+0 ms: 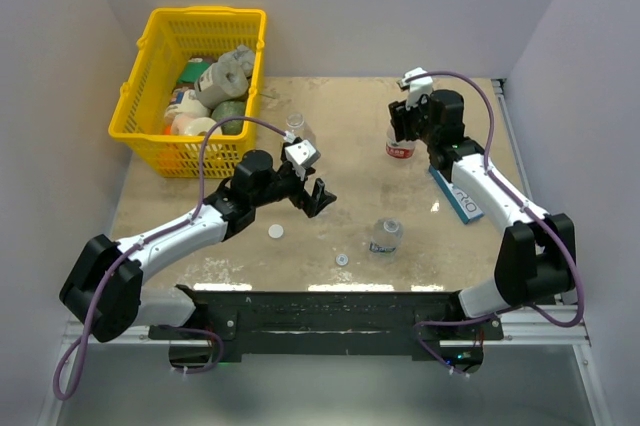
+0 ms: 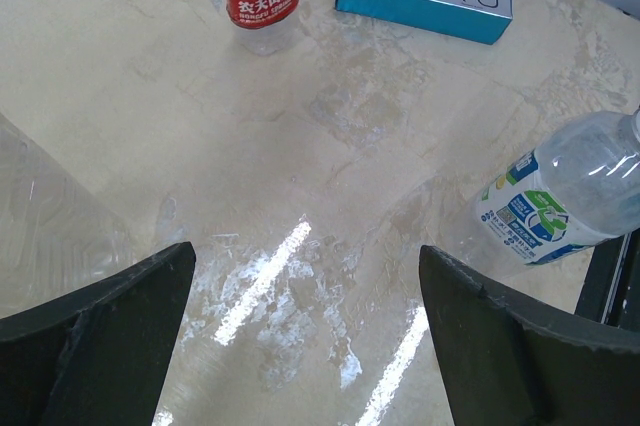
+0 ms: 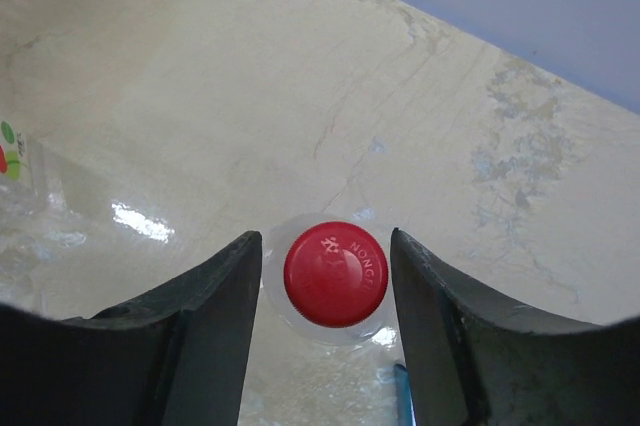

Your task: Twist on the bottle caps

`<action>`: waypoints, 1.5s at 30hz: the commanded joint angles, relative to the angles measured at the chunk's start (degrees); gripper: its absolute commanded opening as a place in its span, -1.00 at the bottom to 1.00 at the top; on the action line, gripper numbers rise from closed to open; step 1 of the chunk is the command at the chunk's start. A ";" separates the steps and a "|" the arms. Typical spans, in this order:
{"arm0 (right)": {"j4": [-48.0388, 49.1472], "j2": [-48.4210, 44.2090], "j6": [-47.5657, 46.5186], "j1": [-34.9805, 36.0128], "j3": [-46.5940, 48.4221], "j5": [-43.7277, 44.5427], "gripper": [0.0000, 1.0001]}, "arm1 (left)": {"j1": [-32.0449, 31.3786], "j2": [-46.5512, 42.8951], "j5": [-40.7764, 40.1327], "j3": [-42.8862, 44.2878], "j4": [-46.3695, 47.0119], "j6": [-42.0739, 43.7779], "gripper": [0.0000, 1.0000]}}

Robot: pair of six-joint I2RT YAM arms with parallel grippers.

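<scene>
Fingers (image 3: pixel 200 346) of the right gripper (image 3: pixel 325 246) stand narrowly parted, red cap (image 3: pixel 335 274) between them on the red-labelled bottle (image 1: pixel 400 146). Careful: a dragging pad could tip it or back the cap off. Left gripper (image 2: pixel 307 256) is wide and empty, with the blue-labelled bottle (image 2: pixel 565 201) right of its fingers.

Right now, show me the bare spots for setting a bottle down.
Bare: the back strip between the unlabelled bottle and the red-labelled bottle; the front patch between the blue-labelled bottle and the blue-and-white box. Crowded: around the left pincer, white cap and ring-shaped cap.

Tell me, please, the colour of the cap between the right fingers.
Red cap, clearest in the right wrist view.
</scene>
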 commanded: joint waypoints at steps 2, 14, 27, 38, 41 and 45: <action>2.09 0.00 1.03 -0.02 0.34 1.55 0.32 | 0.01 -1.29 1.15 1.14 1.96 0.54 0.97; 2.52 1.75 1.03 -0.11 3.07 1.99 0.84 | 0.01 -1.02 1.68 0.79 2.48 0.36 0.97; 4.54 2.37 1.20 -0.99 5.53 3.75 0.98 | 0.10 -1.02 2.03 0.61 2.84 0.45 0.98; -6.84 -8.42 1.47 -1.34 18.01 -12.52 0.97 | 0.10 -2.16 3.51 0.61 1.52 2.73 0.98; -18.67 -14.39 -4.75 -1.26 16.17 -27.14 0.86 | 0.18 -3.56 7.38 0.61 -1.11 7.12 0.98; -50.32 -16.17 -31.57 1.20 18.00 -41.85 0.76 | 0.36 -6.82 12.04 -0.44 -7.16 14.85 0.98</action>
